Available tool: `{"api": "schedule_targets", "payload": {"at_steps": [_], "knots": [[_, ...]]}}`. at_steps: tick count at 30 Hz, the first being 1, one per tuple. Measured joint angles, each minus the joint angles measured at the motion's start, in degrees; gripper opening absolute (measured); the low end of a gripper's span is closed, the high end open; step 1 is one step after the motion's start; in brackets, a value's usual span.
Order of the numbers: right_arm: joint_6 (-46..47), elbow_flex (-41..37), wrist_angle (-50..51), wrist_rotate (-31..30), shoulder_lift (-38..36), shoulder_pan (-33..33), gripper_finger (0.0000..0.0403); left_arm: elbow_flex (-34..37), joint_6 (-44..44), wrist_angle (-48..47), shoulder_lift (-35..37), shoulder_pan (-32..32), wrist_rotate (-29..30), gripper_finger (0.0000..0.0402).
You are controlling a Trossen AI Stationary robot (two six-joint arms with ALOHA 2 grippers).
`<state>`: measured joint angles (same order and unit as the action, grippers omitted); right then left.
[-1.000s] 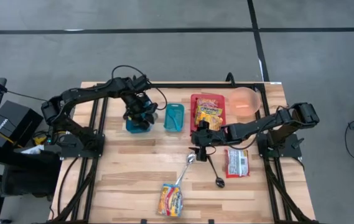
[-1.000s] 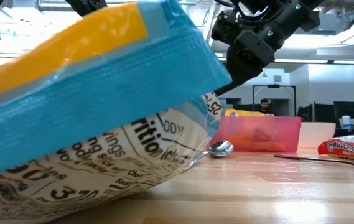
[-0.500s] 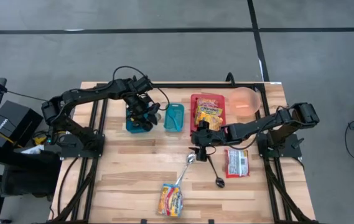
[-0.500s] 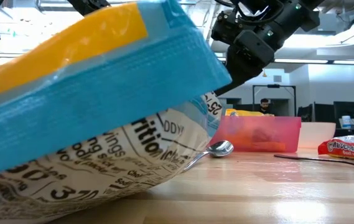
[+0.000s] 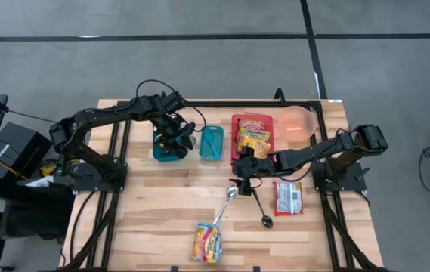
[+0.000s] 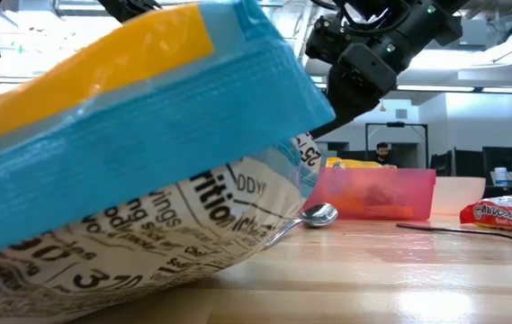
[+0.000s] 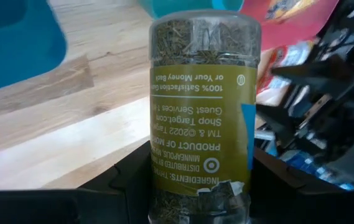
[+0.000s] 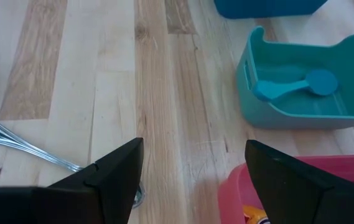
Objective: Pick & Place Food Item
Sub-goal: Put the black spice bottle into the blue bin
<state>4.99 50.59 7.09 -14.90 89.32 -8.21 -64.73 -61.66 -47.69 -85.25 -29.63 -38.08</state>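
In the low view a food packet (image 6: 139, 171) against the lens hides most of the table (image 6: 399, 279). The left tool (image 5: 175, 136) clamps a herb jar (image 7: 201, 112) over the blue bin (image 5: 163, 153). The right tool (image 5: 243, 172) hangs wide apart by the red bin (image 5: 254, 136).

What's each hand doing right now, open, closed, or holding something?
Left hand: closed on the herb jar, above the blue bin.
Right hand: open, empty, beside the red bin.

Left tool (image 5: 175, 137) over blue bin (image 5: 166, 150), apparently holding something, right tool (image 5: 243, 171) near spoon (image 5: 225, 202)
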Motion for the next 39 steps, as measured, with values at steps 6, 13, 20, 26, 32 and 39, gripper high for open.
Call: {"api": "schedule_targets", "payload": {"at_steps": [6, 13, 20, 26, 32, 39], "knots": [[0.0, 0.0, -0.33, -0.02, 0.0, -0.02, 0.0276, 0.02, -0.64, 2.31, 1.32, -0.02, -0.29, 0.0189], [0.02, 0.0, -0.58, -0.01, 0.0, -0.02, 0.0276, 0.0, -4.4, 6.05, 1.62, -0.02, -0.44, 0.0189], [0.01, 0.0, -0.72, -0.02, 0.0, -0.02, 0.0276, 0.02, -5.05, 6.92, 1.6, 0.02, -1.3, 0.0189], [0.0, 0.0, -0.72, -0.02, 0.0, -0.02, 0.0276, 0.02, -5.17, 7.76, 1.59, 0.02, -1.38, 0.0189], [0.0, 0.0, -0.72, -0.02, 0.0, -0.02, 0.0276, 0.02, -6.78, 8.15, 1.57, 0.0, -1.38, 0.0189], [0.0, 0.0, -0.72, -0.02, 0.0, -0.01, 0.0276, 0.02, -19.21, 9.43, 1.55, -1.68, -1.42, 0.0184]]}}
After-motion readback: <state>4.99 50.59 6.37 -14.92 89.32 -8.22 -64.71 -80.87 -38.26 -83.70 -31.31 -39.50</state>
